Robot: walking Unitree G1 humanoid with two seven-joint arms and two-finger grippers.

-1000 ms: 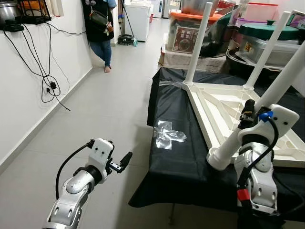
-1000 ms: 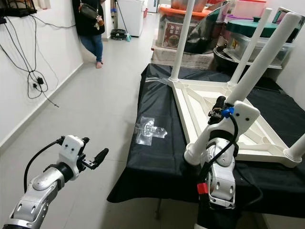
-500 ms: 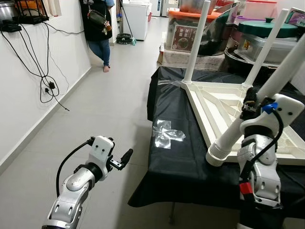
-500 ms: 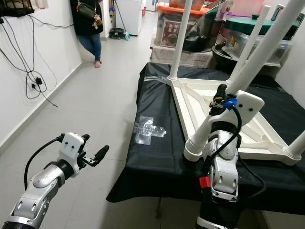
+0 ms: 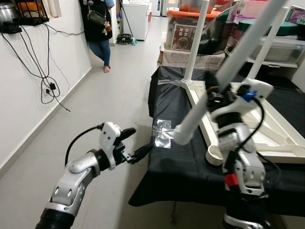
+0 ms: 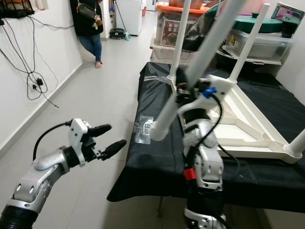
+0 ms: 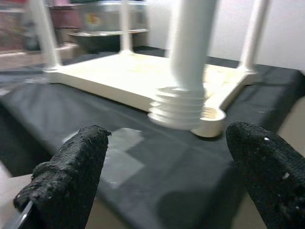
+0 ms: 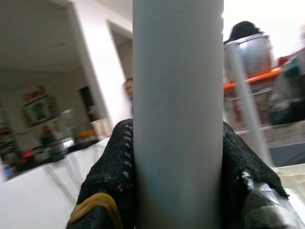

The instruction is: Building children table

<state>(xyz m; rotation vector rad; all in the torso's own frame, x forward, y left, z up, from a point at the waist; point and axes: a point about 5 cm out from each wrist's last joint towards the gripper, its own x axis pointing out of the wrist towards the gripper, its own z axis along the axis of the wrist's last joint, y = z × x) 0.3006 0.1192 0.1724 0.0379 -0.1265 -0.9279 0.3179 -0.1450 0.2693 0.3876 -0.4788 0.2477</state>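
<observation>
A white children's table top [image 5: 248, 119] is seen lying upside down on a bench draped in black cloth [image 5: 181, 157], with two legs already standing upright at its far corners: the far-left leg [image 5: 196, 43] and the far-right leg [image 6: 250, 45]. A third fitted leg [image 6: 296, 145] shows at the near right corner, while the near-left socket [image 5: 215, 153] is now left open. A loose white leg [image 5: 224, 71] is pinched about mid-length by the right gripper [image 5: 213, 91], whose black fingers are pressed against both sides of the tube in the right wrist view. A second ago the threaded foot of this leg sat low beside the near-left socket; it has since been swung up and out to the robot's left, so that the ribbed end [image 7: 183, 107] now hangs over the cloth near a cross of clear tape, away from the socket. The left gripper [image 5: 134, 151], which was held lower and further out over the floor, has been raised toward that end with its fingers spread wide, and nothing is held in it. This is judged to be a handover or two-handed regrasp, so seating of the fourth leg is not yet done. A person [image 5: 99, 28] stands far off by the wall.
</observation>
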